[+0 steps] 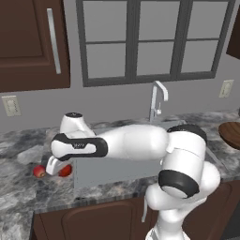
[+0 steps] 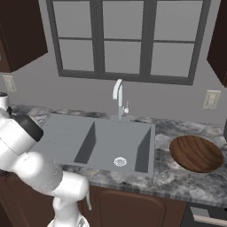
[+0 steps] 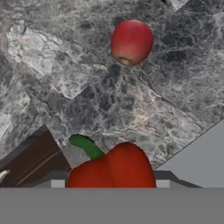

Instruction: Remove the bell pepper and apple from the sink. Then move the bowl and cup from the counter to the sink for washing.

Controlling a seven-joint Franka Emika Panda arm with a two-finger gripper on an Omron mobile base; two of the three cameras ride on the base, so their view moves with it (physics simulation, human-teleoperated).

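The bright red bell pepper [image 3: 111, 168], with a green stem, fills the gap between the fingers of my gripper [image 3: 110, 183], which is shut on it low over the counter [image 3: 109, 100]. From the left base view, the gripper [image 1: 52, 165] reaches down left of the sink [image 1: 112, 171], with the pepper [image 1: 65, 170] at its tips. The pinkish-red apple [image 3: 131, 41] lies on the counter just beyond, also seen as the apple [image 1: 39, 172]. The sink basin [image 2: 102, 148] holds no fruit. The wooden bowl [image 2: 196, 153] sits on the counter to the sink's right. The green cup is out of view.
A chrome faucet [image 2: 118, 99] stands behind the sink. The counter's front edge and the brown cabinet [image 3: 30, 162] lie close beside the pepper. My white arm [image 1: 136, 143] stretches across the front of the sink. Wall outlets [image 2: 211, 99] flank the window.
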